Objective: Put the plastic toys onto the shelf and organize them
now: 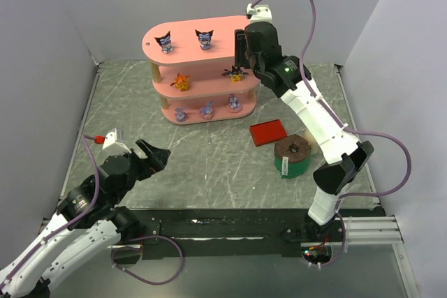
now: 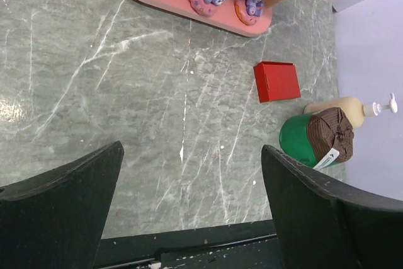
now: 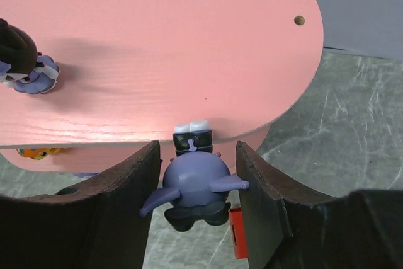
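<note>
The job looks nearly finished: seven of the eight toys stand on the pink shelf [image 1: 220, 27], and the last is in the right hand [image 3: 198, 155]. That hand is closed on a small purple and black figurine [image 3: 192, 184] and holds it at the near edge of the top board, towards its right end. It does not appear to be set down yet. What seems left is to stand it on that board and let go.

By count:
- The top board has two dark pointed-ear figurines [image 1: 165, 41] [image 1: 204, 38].
- The middle board has one orange toy [image 1: 181, 82] and one spiky black one [image 1: 234, 72].
- The bottom board has three lilac toys [image 1: 180, 113] [image 1: 207, 110] [image 1: 234, 104].

No toys lie loose on the surface [image 1: 209, 165]. It carries one red box [image 1: 269, 132] and one green cylinder [image 1: 292, 158]. The left hand [image 1: 154, 153] hangs low near its base with its fingers spread wide and nothing in them.
</note>
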Controlling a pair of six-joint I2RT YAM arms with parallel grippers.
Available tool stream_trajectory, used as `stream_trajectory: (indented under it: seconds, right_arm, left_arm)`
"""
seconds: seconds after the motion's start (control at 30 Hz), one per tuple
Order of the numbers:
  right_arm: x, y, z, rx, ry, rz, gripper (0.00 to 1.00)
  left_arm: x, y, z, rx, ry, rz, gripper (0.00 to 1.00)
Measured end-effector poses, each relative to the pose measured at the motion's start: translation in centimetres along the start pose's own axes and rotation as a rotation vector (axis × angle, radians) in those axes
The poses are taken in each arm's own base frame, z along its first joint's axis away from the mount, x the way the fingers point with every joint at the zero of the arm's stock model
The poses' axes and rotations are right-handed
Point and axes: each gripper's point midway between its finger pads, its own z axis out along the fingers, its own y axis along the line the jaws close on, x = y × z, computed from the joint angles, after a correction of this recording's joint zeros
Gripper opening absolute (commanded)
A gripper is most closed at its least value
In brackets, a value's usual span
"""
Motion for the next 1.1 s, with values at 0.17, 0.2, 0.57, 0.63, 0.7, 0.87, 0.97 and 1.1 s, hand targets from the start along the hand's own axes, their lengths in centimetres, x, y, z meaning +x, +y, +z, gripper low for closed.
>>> stream_trajectory:
  seconds: [0.17, 0.2, 0.57, 0.63, 0.7, 0.87, 0.97, 1.1]
  right_arm:
    - [-1.0, 0.1, -0.1, -0.006, -0.022, 0.009, 0.0]
    - [-1.2, 0.1, 0.0, -0.007, -0.027, 0.011, 0.0]
    - [-0.8, 0.8, 3.0, -0.01, -0.019, 0.014, 0.0]
    - [-0.9, 0.7, 3.0, -0.013, -0.02, 0.017, 0.0]
    - [-1.1, 0.6, 3.2, -0.013, -0.019, 0.019, 0.0]
    - [-1.6, 0.3, 4.0, -0.015, -0.026, 0.029, 0.0]
    - [-1.6, 0.2, 4.4, -0.016, -0.026, 0.033, 0.0]
    - [-1.7, 0.4, 4.6, -0.025, -0.025, 0.035, 0.08]
  left_arm:
    - [0.0, 0.0, 0.0, 0.0, 0.0, 0.0, 0.96]
    - [0.0, 0.0, 0.0, 0.0, 0.0, 0.0, 0.96]
    - [0.0, 0.0, 0.0, -0.001, 0.0, 0.0, 0.96]
    - [0.0, 0.0, 0.0, -0.001, 0.0, 0.0, 0.96]
    - [0.0, 0.0, 0.0, -0.001, 0.0, 0.0, 0.96]
    - [0.0, 0.0, 0.0, -0.001, 0.0, 0.0, 0.96]
    - [0.0, 0.0, 0.0, -0.001, 0.0, 0.0, 0.96]
    - [0.0, 0.0, 0.0, -0.001, 0.0, 0.0, 0.96]
